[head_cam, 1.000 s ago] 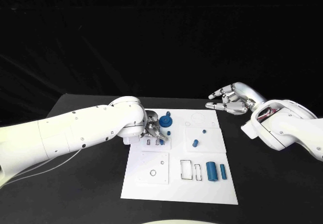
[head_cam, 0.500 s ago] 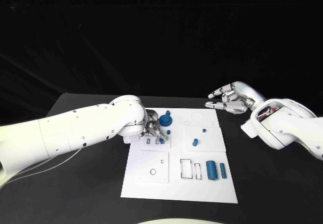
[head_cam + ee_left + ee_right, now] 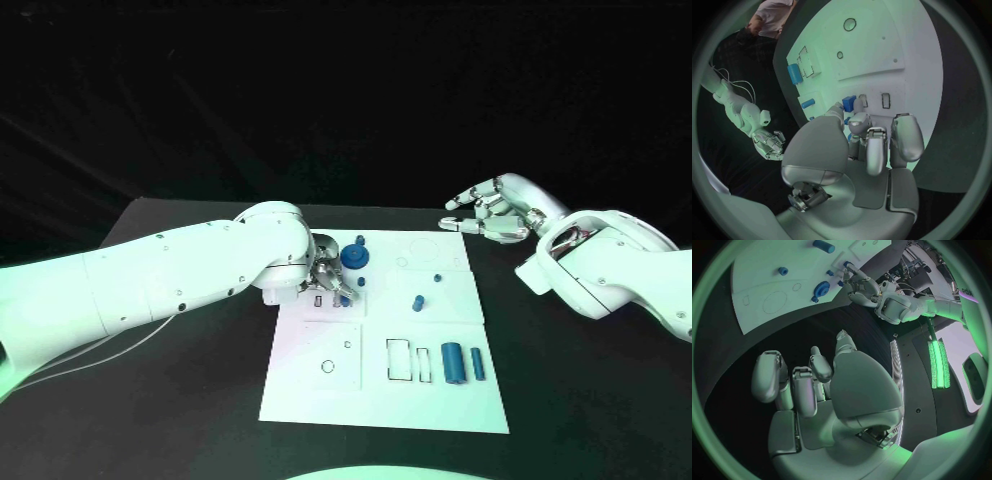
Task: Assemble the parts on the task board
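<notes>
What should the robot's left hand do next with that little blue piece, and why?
Probably ease the small blue piece straight down. The left hand pinches it just above the small slots on the white board, so it seems nearly lined up. The right hand hovers off the board, holding nothing.

- You'll find no readable text, label, brand, number or sign anywhere in these views.
- The task board [image 3: 433,400] carries only outlined shapes, circles and rectangles, with no lettering you can read.
</notes>
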